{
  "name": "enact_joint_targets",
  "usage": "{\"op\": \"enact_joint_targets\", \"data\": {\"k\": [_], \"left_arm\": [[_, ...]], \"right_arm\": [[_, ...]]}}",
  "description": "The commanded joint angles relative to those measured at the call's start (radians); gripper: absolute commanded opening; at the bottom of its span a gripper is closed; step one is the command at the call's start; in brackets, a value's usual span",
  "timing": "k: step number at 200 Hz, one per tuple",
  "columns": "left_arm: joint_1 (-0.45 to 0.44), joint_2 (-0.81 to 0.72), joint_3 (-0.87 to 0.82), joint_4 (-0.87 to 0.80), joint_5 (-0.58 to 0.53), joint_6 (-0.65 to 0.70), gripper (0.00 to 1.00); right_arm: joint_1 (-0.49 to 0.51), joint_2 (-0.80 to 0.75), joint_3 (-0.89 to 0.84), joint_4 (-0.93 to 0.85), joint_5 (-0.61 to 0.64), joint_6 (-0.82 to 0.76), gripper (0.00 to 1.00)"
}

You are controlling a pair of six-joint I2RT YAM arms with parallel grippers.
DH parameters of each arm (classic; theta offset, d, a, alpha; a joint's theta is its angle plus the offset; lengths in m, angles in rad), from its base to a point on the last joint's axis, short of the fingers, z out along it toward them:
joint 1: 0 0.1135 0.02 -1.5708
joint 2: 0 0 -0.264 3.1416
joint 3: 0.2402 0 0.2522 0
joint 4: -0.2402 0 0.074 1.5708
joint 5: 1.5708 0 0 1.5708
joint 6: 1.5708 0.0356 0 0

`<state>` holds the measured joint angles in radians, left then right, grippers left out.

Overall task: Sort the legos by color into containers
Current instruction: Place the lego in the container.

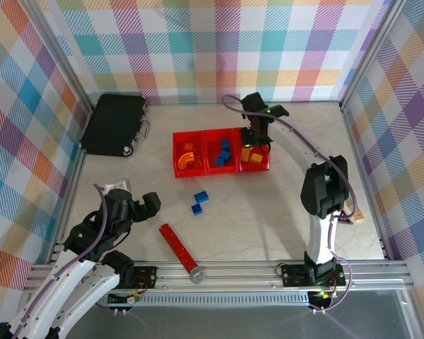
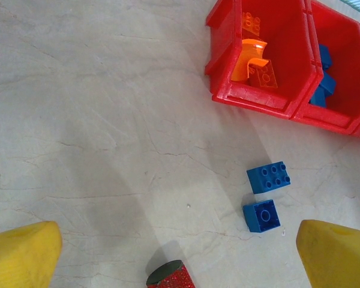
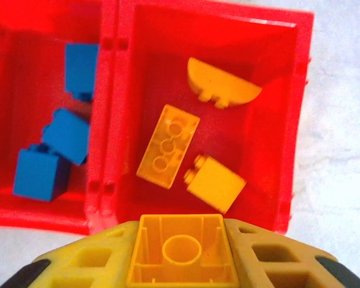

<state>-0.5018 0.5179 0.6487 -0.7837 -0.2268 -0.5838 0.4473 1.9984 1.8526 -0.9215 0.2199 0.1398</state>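
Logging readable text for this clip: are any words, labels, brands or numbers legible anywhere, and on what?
None legible in any view.
Small tag beside the right arm: too small to read.
Red bins, loose blue bricks, held yellow brick, black case, red cylinder: no lettering visible.

Top cam high, far; wrist cams close, looking down; all share containers (image 1: pixel 204 134).

No words, numbers or brand marks can be read anywhere. The studs of the blue bricks (image 2: pixel 268 177) lying on the counter (image 2: pixel 108 120) are too blurred to show any lettering. The hollow underside of the held yellow brick (image 3: pixel 181 252) shows only plain plastic.
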Motion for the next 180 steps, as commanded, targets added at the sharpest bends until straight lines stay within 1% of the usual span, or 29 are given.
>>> {"op": "enact_joint_targets", "data": {"k": [1,26,58,91,103,122,180], "left_arm": [[-0.007,0.008,0.011,0.003,0.0,-0.007,1.0],[-0.007,0.03,0.018,-0.008,-0.001,-0.012,1.0],[-0.007,0.047,0.02,0.003,0.022,-0.002,0.99],[-0.007,0.063,0.012,0.026,0.058,0.012,1.0],[-0.007,0.067,0.012,0.027,0.062,0.012,1.0],[-0.007,0.068,0.011,0.031,0.068,0.015,1.0],[-0.007,0.092,0.008,0.033,0.096,0.011,1.0]], "right_arm": [[-0.008,0.093,0.088,-0.038,-0.008,-0.077,0.36],[-0.016,0.178,0.172,-0.062,0.012,-0.109,0.36],[-0.028,0.239,0.219,-0.064,0.021,-0.126,0.37],[-0.033,0.279,0.242,-0.067,0.014,-0.137,0.39],[-0.033,0.292,0.249,-0.071,0.018,-0.141,0.43],[-0.036,0.3,0.253,-0.074,0.023,-0.142,0.47],[-0.039,0.261,0.248,-0.085,-0.005,-0.12,0.53]]}}
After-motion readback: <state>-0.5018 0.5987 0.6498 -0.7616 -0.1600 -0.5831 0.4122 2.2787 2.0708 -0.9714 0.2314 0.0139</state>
